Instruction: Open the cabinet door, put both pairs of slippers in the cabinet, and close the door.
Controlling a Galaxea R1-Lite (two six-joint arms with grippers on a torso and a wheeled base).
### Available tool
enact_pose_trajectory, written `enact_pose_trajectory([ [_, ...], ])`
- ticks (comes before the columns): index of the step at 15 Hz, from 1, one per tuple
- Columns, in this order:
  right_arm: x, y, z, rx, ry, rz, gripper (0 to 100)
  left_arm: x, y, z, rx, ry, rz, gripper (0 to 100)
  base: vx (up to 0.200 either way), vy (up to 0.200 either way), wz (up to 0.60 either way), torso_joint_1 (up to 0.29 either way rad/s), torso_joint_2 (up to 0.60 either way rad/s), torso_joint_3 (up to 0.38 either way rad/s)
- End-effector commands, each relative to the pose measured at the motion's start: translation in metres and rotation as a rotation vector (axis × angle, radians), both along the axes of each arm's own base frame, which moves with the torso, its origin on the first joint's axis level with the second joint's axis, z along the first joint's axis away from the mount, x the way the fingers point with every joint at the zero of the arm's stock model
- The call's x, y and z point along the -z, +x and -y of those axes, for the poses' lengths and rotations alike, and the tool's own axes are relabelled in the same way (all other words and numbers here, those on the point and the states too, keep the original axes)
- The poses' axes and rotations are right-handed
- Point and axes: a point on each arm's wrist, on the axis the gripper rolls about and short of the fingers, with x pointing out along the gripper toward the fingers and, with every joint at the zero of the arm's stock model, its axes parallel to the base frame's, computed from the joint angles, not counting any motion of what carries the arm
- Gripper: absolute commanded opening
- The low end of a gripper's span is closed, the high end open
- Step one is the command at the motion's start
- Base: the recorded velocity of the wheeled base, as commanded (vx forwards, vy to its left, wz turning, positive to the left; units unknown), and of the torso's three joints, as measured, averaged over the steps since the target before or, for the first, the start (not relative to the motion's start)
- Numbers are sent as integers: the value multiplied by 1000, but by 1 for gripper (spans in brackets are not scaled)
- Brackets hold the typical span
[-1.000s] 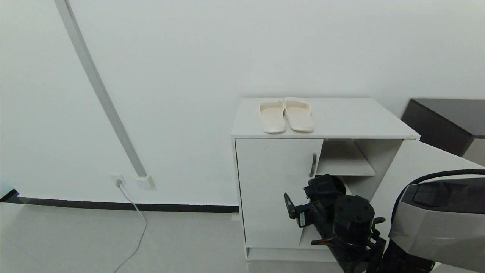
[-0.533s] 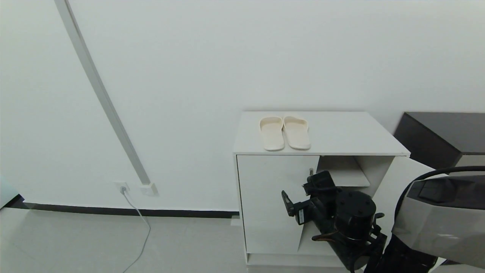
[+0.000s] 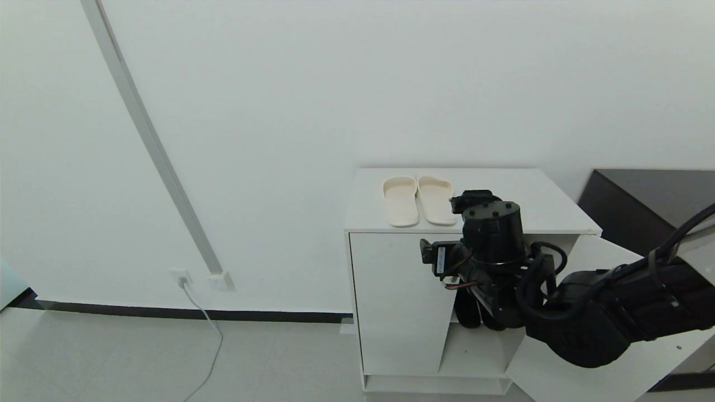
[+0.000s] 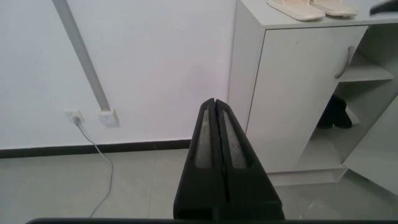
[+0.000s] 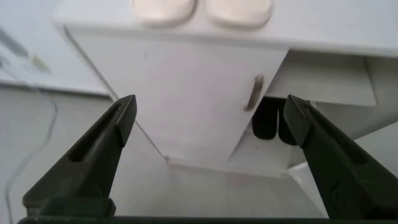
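**Second pair pending: right arm at the cabinet top, door open**

The cabinet (image 3: 402, 290) has its right-hand door (image 3: 586, 262) swung open and its left-hand door shut, the handle (image 5: 254, 93) at that door's inner edge. A dark pair of slippers (image 4: 336, 112) is already inside, in the lower compartment under the shelf (image 4: 367, 73), apparently propped on end against the back. A cream pair of slippers (image 3: 419, 200) lies side by side on the cabinet top, toward its left half, soles down.

The right pincer (image 5: 205, 155) hangs in front of the cabinet, near its top edge, with its jaws spread wide and nothing between them. It is just beside the cream pair but not touching it. The left pincer (image 4: 214, 109) is well apart from the cabinet, off its closed side, fingers pressed together on nothing.

Judged from this layout, opening and the first placement are done, and the step in hand is fetching the cream pair. The next move calls for bringing the open jaws over the cabinet top and closing them across both cream slippers at once, since they touch. The pair must then be lowered past the top edge into the open side. Closing the door comes last.
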Motion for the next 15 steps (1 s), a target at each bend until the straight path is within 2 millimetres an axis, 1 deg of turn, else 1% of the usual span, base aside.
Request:
enact_pose_trajectory([
  [1, -14, 1, -2, 2, 37, 39, 100, 0, 0, 0, 0, 0, -1, 0, 0, 0, 0, 0, 0, 0],
  [2, -13, 3, -3, 0, 39, 45, 100, 0, 0, 0, 0, 0, -1, 0, 0, 0, 0, 0, 0, 0],
  [6, -5, 9, -8, -5, 32, 58, 100, 0, 0, 0, 0, 0, -1, 0, 200, 0, 0, 1, 1, 5],
  [10, 0, 16, -6, -51, 21, 41, 100, 0, 0, 0, 0, 0, -1, 0, 200, 0, 0, 1, 0, 0],
  [12, 3, 29, -7, -42, 14, 48, 100, 0, 0, 0, 0, 0, -1, 0, 200, 0, 0, 12, 0, 2],
  [15, 14, 37, -9, -35, -8, 33, 100, 0, 0, 0, 0, 0, -1, 0, 200, 0, 0, 2, 4, 5],
])
